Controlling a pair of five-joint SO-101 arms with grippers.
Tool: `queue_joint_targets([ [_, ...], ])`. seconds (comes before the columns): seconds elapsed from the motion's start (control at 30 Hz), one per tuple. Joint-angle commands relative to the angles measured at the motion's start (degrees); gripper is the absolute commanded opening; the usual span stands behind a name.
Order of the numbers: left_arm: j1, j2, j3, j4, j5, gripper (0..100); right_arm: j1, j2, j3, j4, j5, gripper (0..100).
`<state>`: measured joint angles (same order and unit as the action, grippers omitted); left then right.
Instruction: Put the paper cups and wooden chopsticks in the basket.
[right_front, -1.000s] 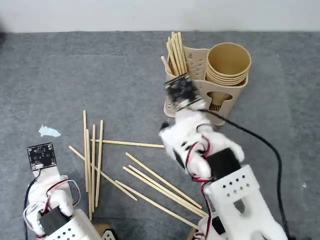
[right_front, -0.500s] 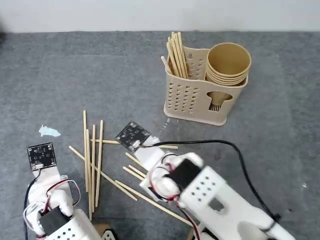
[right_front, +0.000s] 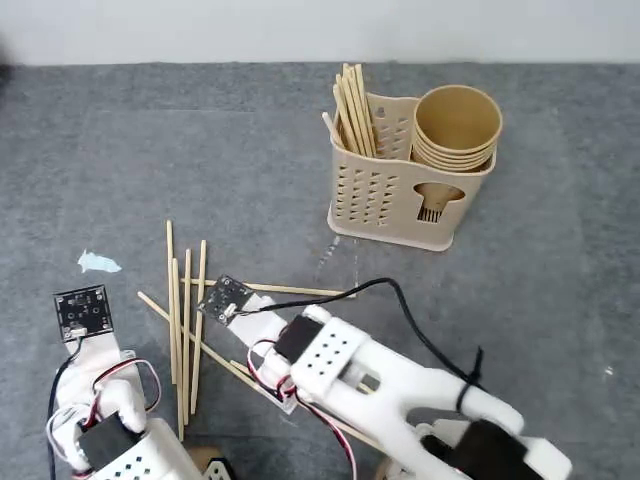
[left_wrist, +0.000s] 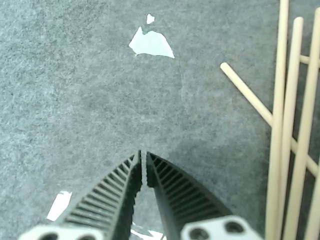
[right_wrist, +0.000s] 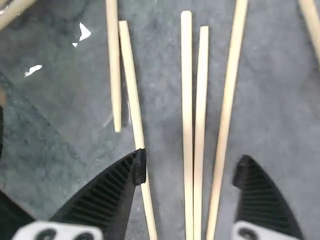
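- Right gripper (right_wrist: 192, 169) — jaws spread wide, holding nothing. Its wrist view shows a pair of chopsticks (right_wrist: 186, 100) lying side by side in the gap between the jaws. A third chopstick (right_wrist: 227, 100) lies inside the gap too, nearer one jaw tip. A fourth chopstick (right_wrist: 131, 85) passes right at the other tip.
- Left gripper (left_wrist: 144, 156) — jaws pressed together on nothing, over the grey mat (left_wrist: 75, 100). A torn paper scrap (left_wrist: 150, 43) lies well ahead of the tips. Several loose chopsticks (left_wrist: 277, 125) lie off to one side of the jaws, apart from them.
- The high view adds the basket (right_front: 385, 205), well beyond both pairs of jaws. It holds a stack of paper cups (right_front: 457, 120) in one compartment and a bundle of chopsticks (right_front: 350, 100) upright in the other.
- From above, the right arm (right_front: 330, 360) lies across the scattered sticks.
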<state>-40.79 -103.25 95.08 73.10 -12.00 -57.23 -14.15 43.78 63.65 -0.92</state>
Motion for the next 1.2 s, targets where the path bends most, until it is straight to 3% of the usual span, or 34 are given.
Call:
queue_joint_targets([
  [0.0,0.0,-0.9,-0.3,-1.3,0.4,2,-0.2,2.1,-0.5,-2.9,-0.4,31.8],
  [0.53,0.0,-0.9,-0.3,-1.3,0.4,2,6.0,12.3,-0.6,-6.8,-0.3,31.6],
  [0.77,0.0,-0.9,-0.3,-1.3,0.4,2,6.0,15.0,-0.6,-8.1,-0.4,13.8],
  [1.17,0.0,-0.9,-0.3,-1.3,0.4,2,6.1,14.8,-0.6,-8.2,-0.4,0.7],
])
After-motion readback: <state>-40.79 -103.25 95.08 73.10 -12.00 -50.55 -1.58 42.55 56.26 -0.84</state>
